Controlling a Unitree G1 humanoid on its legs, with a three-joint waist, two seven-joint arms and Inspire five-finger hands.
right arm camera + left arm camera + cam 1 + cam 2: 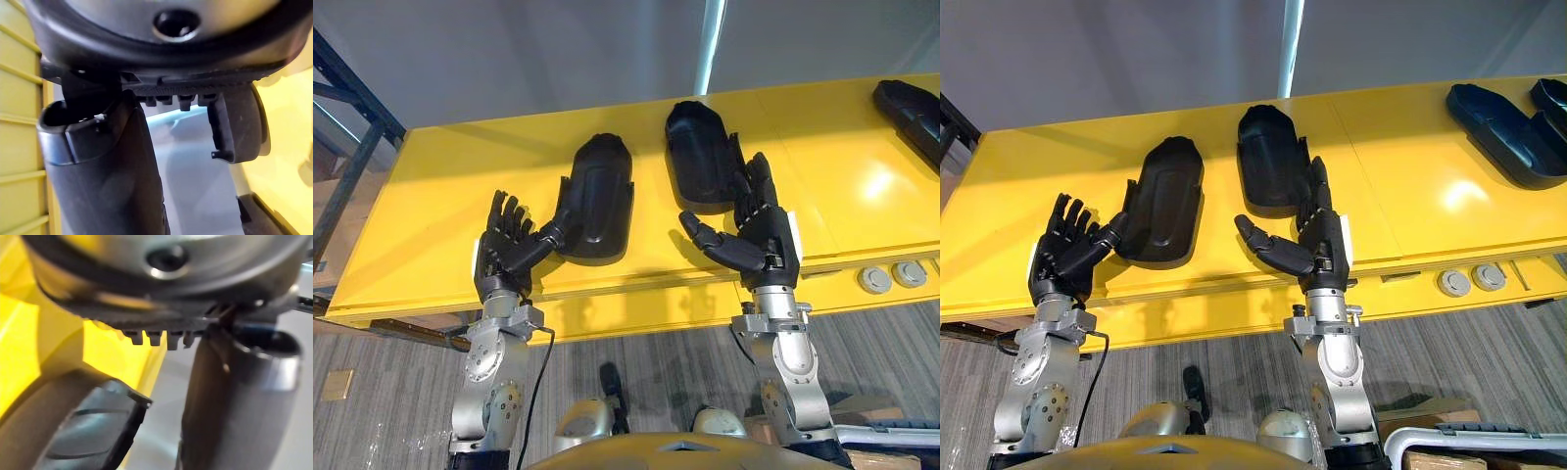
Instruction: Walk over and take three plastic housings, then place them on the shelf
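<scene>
Two black plastic housings lie on the yellow table [431, 206]. The left housing [599, 196] lies hollow side up, and the second housing [698, 152] lies a little further back to its right. My left hand [504, 247] is open beside the left housing's near left corner, with its thumb reaching to that edge. In the left wrist view the same housing [93, 431] shows close past the thumb [234, 396]. My right hand [1317, 245] is open by the second housing's near right side, fingers straight along its edge and thumb spread toward the left. Neither hand holds anything.
More black housings [1498, 122] lie at the table's far right end. Two round silver fittings [1469, 280] sit in the table's front right edge. A dark blue rack frame [352, 147] stands at the left, and grey floor runs below the table front.
</scene>
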